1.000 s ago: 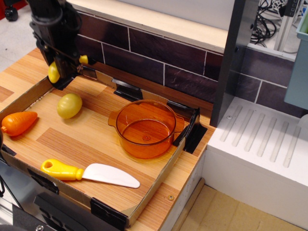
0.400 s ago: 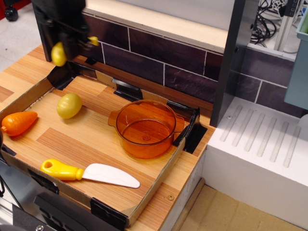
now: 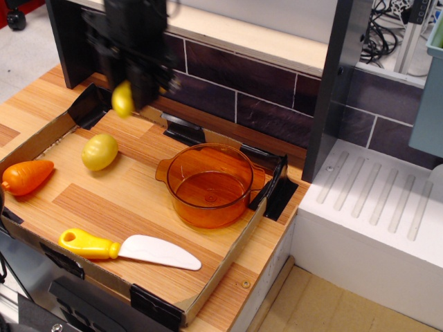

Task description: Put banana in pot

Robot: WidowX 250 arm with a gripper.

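My black gripper (image 3: 143, 88) hangs above the back of the tray and is shut on the yellow banana (image 3: 123, 99). One end of the banana sticks out to the left below the fingers; the other end is mostly hidden behind them. The gripper is blurred. The transparent orange pot (image 3: 210, 182) stands empty on the tray, to the right of the gripper and lower in the view.
A yellow lemon (image 3: 100, 151) and an orange carrot (image 3: 27, 176) lie at the tray's left. A white knife with a yellow handle (image 3: 128, 249) lies near the front. The cardboard tray wall (image 3: 221, 266) rims the wooden floor. A dark tiled wall stands behind.
My gripper has lifted the banana from the tray's back left corner and carried it to the right, toward the pot. Nothing else has moved.
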